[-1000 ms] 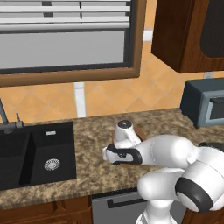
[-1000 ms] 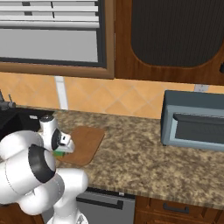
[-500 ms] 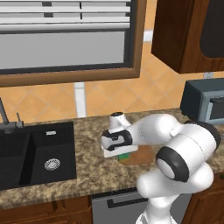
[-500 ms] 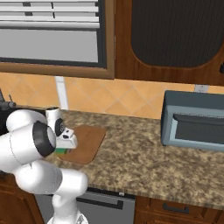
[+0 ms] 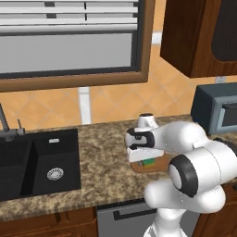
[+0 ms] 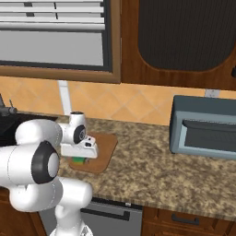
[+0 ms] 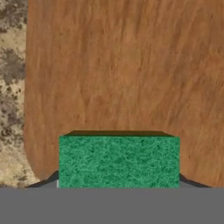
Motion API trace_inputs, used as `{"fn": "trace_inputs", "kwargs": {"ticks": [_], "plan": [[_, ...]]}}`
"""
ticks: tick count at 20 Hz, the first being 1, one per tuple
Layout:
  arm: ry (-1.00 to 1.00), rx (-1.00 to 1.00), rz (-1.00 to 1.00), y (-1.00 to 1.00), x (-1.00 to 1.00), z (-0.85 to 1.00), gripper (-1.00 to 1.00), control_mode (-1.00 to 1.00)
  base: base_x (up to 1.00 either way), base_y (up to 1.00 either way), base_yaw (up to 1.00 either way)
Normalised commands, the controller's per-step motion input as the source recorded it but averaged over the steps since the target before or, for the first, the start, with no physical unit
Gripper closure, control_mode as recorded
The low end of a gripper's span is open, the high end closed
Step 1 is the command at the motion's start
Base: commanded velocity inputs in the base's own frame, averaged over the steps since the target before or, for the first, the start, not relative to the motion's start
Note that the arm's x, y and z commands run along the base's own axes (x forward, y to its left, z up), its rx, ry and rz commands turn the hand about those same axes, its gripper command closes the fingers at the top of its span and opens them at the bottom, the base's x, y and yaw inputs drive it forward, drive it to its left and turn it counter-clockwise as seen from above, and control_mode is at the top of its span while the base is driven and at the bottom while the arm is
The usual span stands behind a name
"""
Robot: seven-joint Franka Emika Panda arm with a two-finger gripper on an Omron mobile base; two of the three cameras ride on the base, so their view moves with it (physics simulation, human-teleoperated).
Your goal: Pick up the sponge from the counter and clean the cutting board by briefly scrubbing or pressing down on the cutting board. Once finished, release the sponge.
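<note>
- The sponge (image 7: 119, 161) sits between our gripper's (image 7: 119, 186) fingertips, a green block over the reddish wood of the cutting board (image 7: 131, 65); the jaws are closed on its two sides, so we have hold of it.
- In the last second the arm has shifted a little to the right, further onto the board: the hand keeps the same upright pose as a second ago, with the sponge still held between its fingertips.
- We judge that the pick-up is done and we are in the pressing or scrubbing step; the release is not yet made.
- The hand view gives what the base views lack: a thin dark shadow line at the sponge's far edge, and the board's rounded corner meeting the speckled counter (image 7: 12, 87) on one side. Whether the sponge is pressed onto the wood we cannot tell from it.
- The right base view shows how much board (image 6: 102, 150) lies bare beyond the sponge (image 6: 78, 160), towards the microwave (image 6: 203, 126).
- The left base view shows the black sink (image 5: 37, 166), well apart from the board (image 5: 162, 162), most of which the arm hides there.
</note>
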Motion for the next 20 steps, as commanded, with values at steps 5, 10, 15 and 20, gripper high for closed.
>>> {"fn": "trace_inputs", "kwargs": {"ticks": [5,10,15,20], "plan": [[0.0,0.02,0.02,-0.32,-0.06,-0.23,1.0,-1.0,0.0,0.0,0.0],[0.0,0.0,0.04,-0.04,0.0,-0.64,1.0,-1.0,0.0,0.0,0.0],[-0.05,0.0,0.06,-0.31,-0.02,-0.47,1.0,-1.0,0.0,0.0,0.0],[-0.14,0.0,0.06,-0.48,-0.06,-0.46,1.0,-1.0,0.0,0.0,0.0]]}}
